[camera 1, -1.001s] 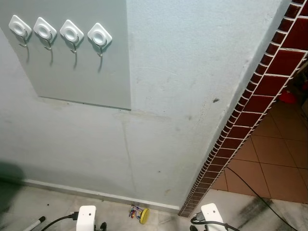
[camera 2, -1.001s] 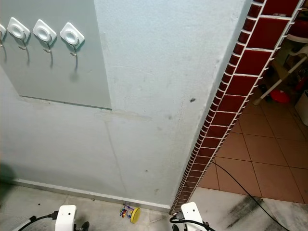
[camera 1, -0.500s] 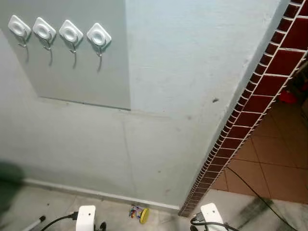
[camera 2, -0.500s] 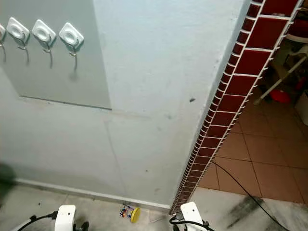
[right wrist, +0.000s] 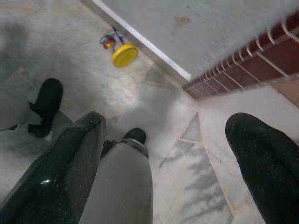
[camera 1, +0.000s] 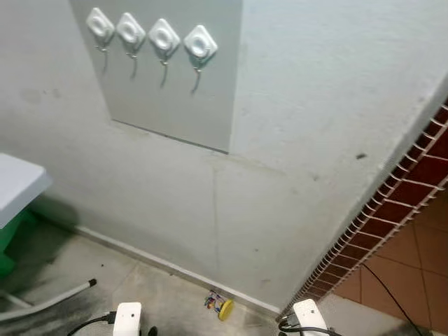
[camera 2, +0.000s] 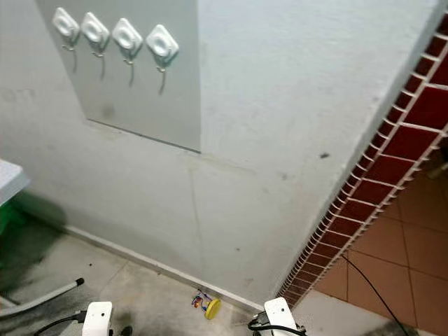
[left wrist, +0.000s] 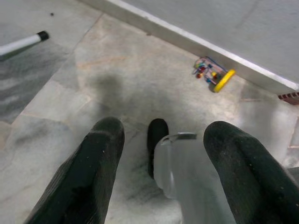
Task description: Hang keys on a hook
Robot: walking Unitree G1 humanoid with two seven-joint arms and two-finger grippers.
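Four white square wall hooks (camera 1: 151, 33) sit in a row on a grey rectangular panel (camera 1: 175, 98) high on the pale plaster wall (camera 1: 301, 105), each with a small metal hook hanging below its plate; none carries anything. Far below them, on the grey stone floor (left wrist: 117, 79) right against the white skirting strip (left wrist: 187, 42), lies the bunch of keys with a round yellow tag (camera 1: 220, 306). Its coloured pieces are too small to tell apart. To the right, the wall ends at a corner faced with dark red glazed tiles (camera 1: 413, 189), and a thin black cable (camera 2: 381, 294) runs over the orange floor tiles beyond. At the left edge a white tabletop corner (camera 1: 17, 185) is cut off, with something green beneath it, hard to make out.

Both arms hang low. The left gripper (left wrist: 163, 158) is released, fingers spread and holding nothing. The right gripper (right wrist: 168, 154) is likewise spread wide, with nothing between its fingers. The keys are well apart from both.
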